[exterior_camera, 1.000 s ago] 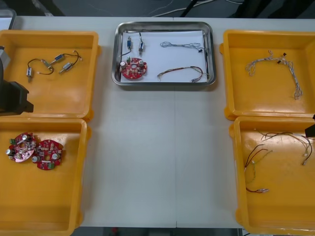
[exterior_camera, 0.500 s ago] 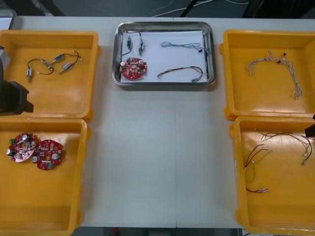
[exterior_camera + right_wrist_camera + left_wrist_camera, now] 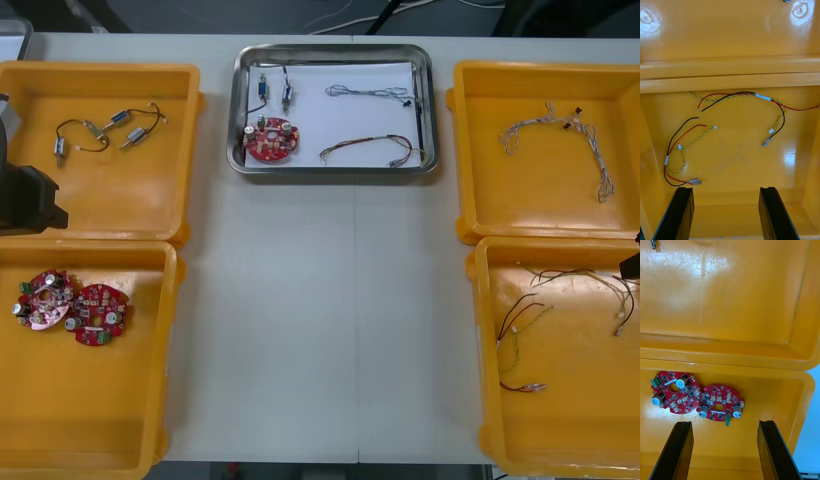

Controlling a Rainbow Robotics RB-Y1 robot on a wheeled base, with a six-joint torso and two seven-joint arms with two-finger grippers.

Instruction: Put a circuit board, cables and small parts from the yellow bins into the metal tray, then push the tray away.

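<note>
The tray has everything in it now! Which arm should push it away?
Left, probably, by a little. Both end effectors hang open over near bins: the left end effector above boards, the right end effector above cables. In the front view the left arm sits slightly closer to the tray.

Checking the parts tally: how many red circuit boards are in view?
3. One board in the metal tray, near-left corner; two boards side by side in the near left yellow bin.
</note>
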